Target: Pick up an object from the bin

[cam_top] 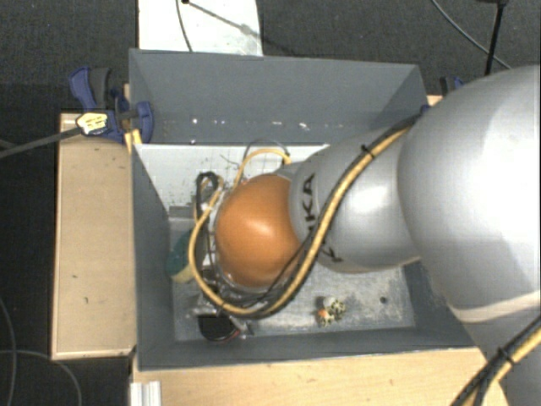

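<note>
Where orange dome (254, 227) hangs, grey metal bin (152, 269)

Oblique overhead view onto the bin (152, 227)

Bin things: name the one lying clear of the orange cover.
The small speckled piece, alone on the bare bin floor right of the cover. The teal thing and the black thing both sit at the cover's edge.

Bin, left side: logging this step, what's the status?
Arm's orange wrist cover low over the bin, left half. Teal thing at left wall beside it. Small speckled thing apart, front floor. Hold: cannot tell.
</note>
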Robot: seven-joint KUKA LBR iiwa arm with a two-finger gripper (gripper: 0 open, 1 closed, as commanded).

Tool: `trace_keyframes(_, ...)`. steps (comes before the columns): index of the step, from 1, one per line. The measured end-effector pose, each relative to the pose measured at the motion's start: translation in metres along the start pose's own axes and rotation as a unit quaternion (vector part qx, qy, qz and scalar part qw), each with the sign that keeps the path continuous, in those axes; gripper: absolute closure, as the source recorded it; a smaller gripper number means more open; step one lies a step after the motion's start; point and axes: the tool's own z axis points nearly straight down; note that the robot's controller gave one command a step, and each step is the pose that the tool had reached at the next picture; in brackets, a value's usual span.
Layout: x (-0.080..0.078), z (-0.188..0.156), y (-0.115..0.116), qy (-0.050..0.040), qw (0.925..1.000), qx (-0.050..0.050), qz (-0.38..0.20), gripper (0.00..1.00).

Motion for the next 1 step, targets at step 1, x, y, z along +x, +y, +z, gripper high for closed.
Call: trace_keyframes(1, -0.0021, -0.0890, -0.0013, -0.0023, 1.0000, 0.004, 0.004, 1.00)
